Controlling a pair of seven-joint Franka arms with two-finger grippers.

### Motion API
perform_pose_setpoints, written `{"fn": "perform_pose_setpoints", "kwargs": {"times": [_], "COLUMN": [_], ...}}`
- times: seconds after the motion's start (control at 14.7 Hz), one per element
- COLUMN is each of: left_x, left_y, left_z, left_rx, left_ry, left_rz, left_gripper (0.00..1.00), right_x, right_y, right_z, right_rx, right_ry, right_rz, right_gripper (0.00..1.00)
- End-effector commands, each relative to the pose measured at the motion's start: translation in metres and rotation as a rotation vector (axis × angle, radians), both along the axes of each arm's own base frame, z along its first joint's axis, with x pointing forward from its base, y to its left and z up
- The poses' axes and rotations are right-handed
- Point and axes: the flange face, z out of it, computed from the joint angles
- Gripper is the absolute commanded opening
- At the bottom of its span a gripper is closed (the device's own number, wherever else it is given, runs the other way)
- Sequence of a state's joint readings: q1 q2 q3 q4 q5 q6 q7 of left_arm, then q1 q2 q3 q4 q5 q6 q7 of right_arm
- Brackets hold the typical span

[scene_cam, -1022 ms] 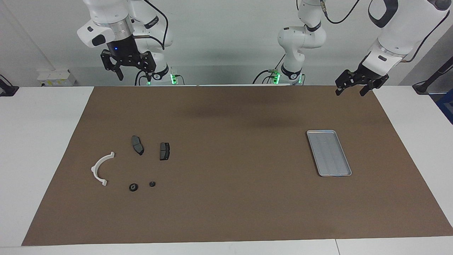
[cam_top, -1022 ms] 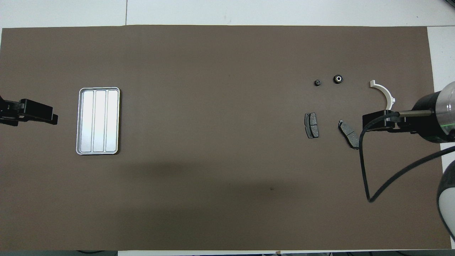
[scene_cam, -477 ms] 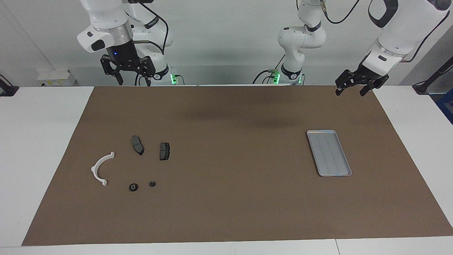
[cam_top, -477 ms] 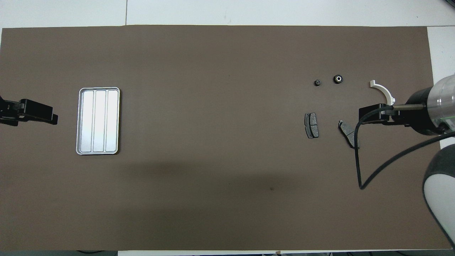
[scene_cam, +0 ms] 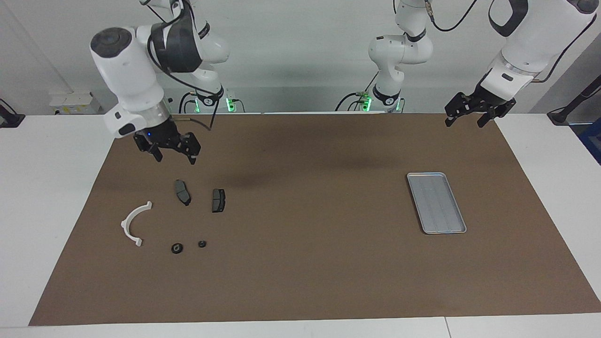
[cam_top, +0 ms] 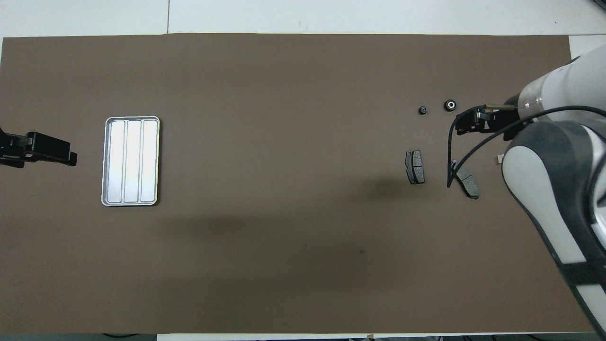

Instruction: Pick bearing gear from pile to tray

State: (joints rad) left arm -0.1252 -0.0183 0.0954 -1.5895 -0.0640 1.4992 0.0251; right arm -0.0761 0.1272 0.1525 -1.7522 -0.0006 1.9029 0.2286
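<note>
Since a second ago the right gripper (scene_cam: 173, 156) has swung down and out from its perch by the wall and now hangs over the brown mat in the upper left of the facing view, above the bare mat just upward of the two dark pads (scene_cam: 182, 192), its fingers spread wide and holding nothing. Over in the upper right of that view the left gripper (scene_cam: 469, 117) waits above the mat's corner, fingers wide as well and empty, just where it was. The pile has not shifted: the white half-ring bracket (scene_cam: 134, 222) lies at the left of the facing view, the pads above and beside it, and lower down sit two tiny black round pieces, the larger bearing gear (scene_cam: 177, 248) with its pale centre and a smaller one (scene_cam: 202, 243) just beside it. The tray (scene_cam: 436, 203) lies well apart at the right of the frame, empty, on the same mat-covered counter (scene_cam: 56, 197). I'd say the reach toward the pile is the step in hand, and nothing has been picked yet. Next the right gripper looks to need to travel on past the pads until it stands over the bearing gear, then descend squarely with fingers straddling that small round piece, taking care not to nudge its little neighbour.
</note>
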Motion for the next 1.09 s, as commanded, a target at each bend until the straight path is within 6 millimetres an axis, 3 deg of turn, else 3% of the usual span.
{"fn": "perform_pose_setpoints", "kwargs": {"times": [0.0, 0.27, 0.61, 0.75, 1.02], "left_x": [-0.007, -0.007, -0.006, -0.005, -0.003], "left_y": [0.0, -0.001, -0.003, 0.005, 0.015], "left_z": [0.001, 0.001, 0.001, 0.002, 0.003], "left_rx": [-0.005, -0.005, -0.005, -0.005, -0.004], "left_ry": [-0.006, -0.008, -0.014, -0.02, -0.032], "left_rz": [-0.006, -0.007, -0.013, 0.007, 0.046], "left_gripper": [1.0, 1.0, 1.0, 1.0, 1.0], "right_x": [0.034, 0.063, 0.092, 0.1, 0.105], "right_y": [-0.008, -0.002, 0.004, 0.015, 0.018], "right_z": [-0.064, -0.127, -0.18, -0.19, -0.216], "right_rx": [0.001, -0.02, -0.024, -0.035, -0.056], "right_ry": [-0.007, -0.053, -0.01, -0.016, -0.016], "right_rz": [-0.038, -0.065, -0.121, -0.123, -0.136], "right_gripper": [0.98, 0.88, 0.9, 0.92, 0.92]}}
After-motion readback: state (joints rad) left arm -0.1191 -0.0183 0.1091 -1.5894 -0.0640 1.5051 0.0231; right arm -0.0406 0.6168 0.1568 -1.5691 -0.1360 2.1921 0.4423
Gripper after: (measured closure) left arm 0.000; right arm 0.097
